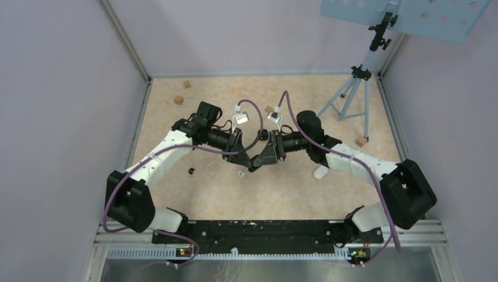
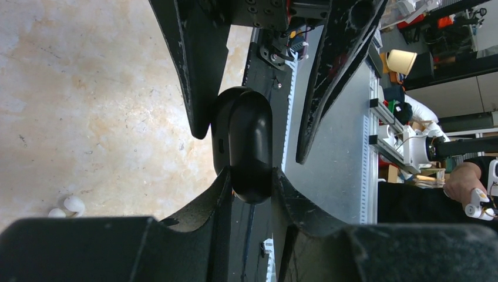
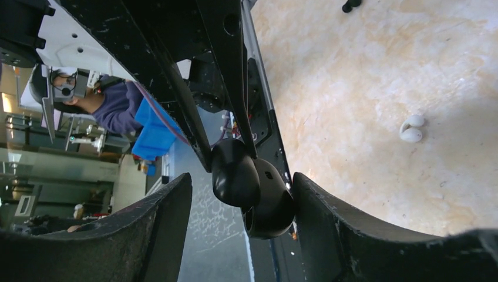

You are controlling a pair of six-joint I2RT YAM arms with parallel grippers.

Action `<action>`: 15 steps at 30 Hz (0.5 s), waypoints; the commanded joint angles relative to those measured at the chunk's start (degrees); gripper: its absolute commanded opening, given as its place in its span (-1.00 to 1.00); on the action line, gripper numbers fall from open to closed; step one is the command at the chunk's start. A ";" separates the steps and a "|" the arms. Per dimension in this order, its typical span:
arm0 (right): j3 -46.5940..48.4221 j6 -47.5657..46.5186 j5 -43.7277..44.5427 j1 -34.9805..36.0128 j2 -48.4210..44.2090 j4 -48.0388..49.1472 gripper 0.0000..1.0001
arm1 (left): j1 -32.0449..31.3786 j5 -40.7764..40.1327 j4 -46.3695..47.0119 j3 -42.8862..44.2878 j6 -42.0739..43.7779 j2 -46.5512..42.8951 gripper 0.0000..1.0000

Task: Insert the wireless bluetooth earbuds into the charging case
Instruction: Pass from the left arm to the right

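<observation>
A black oval charging case [image 2: 246, 141] is held up off the table, with my left gripper [image 2: 252, 179] shut on its lower end. In the right wrist view the case [image 3: 258, 197] has its lid slightly ajar. My right gripper [image 3: 242, 179] stands open around it: one finger [image 3: 329, 223] is against the case and the other [image 3: 158, 229] is well apart from it. The two grippers meet over the table's middle, left gripper [image 1: 246, 157] facing right gripper [image 1: 262, 157]. Two white earbuds [image 3: 411, 129] lie together on the table, also seen as white earbuds [image 2: 67, 207] [image 1: 241, 174]. Two black earbuds lie further left.
Tan wooden blocks [image 1: 178, 100] [image 1: 268, 109] [image 1: 361, 141] are scattered on the beige table. A white oval object [image 1: 322, 172] lies beside the right arm. A tripod [image 1: 352, 94] stands at the back right. Walls enclose the table on three sides.
</observation>
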 commanded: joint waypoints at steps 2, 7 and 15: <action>2.95 -0.47 -1.75 0.97 0.33 3.19 0.15 | -0.32 1.15 0.19 1.47 0.21 -1.69 -1.00; 2.63 0.75 -1.22 0.97 0.20 4.84 0.06 | -0.53 1.05 -0.35 1.36 0.62 -1.68 -1.00; 3.60 -0.34 1.26 0.97 0.07 2.95 0.31 | -0.91 1.00 -1.12 1.49 1.21 -1.95 -1.00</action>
